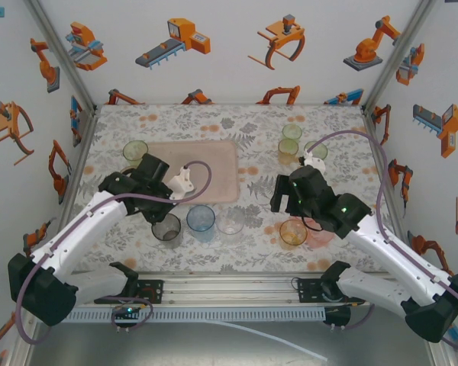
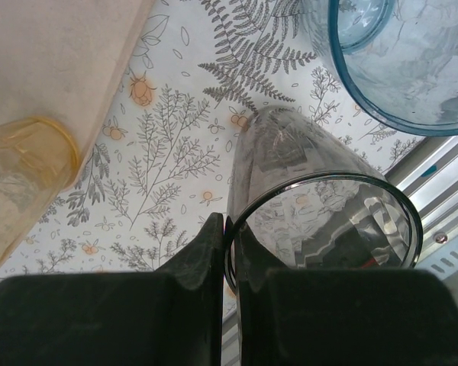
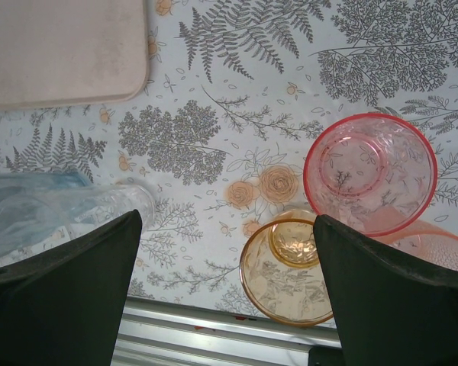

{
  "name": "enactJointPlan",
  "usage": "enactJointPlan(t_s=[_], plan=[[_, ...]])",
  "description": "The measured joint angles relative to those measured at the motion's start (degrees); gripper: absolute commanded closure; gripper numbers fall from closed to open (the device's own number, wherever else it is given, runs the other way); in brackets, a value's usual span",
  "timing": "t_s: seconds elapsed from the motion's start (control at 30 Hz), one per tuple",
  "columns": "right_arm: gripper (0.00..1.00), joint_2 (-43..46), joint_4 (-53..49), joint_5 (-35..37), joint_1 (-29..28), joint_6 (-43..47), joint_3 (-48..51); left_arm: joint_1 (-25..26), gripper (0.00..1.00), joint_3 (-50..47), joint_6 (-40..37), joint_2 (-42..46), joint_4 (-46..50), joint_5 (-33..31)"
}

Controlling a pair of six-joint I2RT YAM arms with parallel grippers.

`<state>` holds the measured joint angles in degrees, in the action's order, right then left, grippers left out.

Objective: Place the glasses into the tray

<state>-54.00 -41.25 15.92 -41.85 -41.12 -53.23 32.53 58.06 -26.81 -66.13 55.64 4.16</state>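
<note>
Clamping the grey glass rim, left hand hides its near edge; right hand spread wide.

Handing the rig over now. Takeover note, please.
Left gripper: shut on the grey glass rim, just in front of the tray.
Right gripper: open, above the amber glass and pink glass.
Blue glass and clear glass stand on the table between the arms; green glass by the tray's far left corner, a cluster of glasses far right.
Done: no glass seen in the tray. Left: all of them, grey first.
</note>
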Motion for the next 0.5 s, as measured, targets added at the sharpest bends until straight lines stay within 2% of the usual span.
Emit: enactJointPlan(t_s=[0.27,0.5], plan=[[0.17,-0.20,0.07,-0.15,0.00,0.00,0.00,-0.85,0.91,4.35,0.15,-0.96,1.31,-0.35],[0.17,-0.22,0.17,-0.20,0.00,0.02,0.00,-3.65,0.91,8.50,0.11,-4.11,2.45,-0.55]])
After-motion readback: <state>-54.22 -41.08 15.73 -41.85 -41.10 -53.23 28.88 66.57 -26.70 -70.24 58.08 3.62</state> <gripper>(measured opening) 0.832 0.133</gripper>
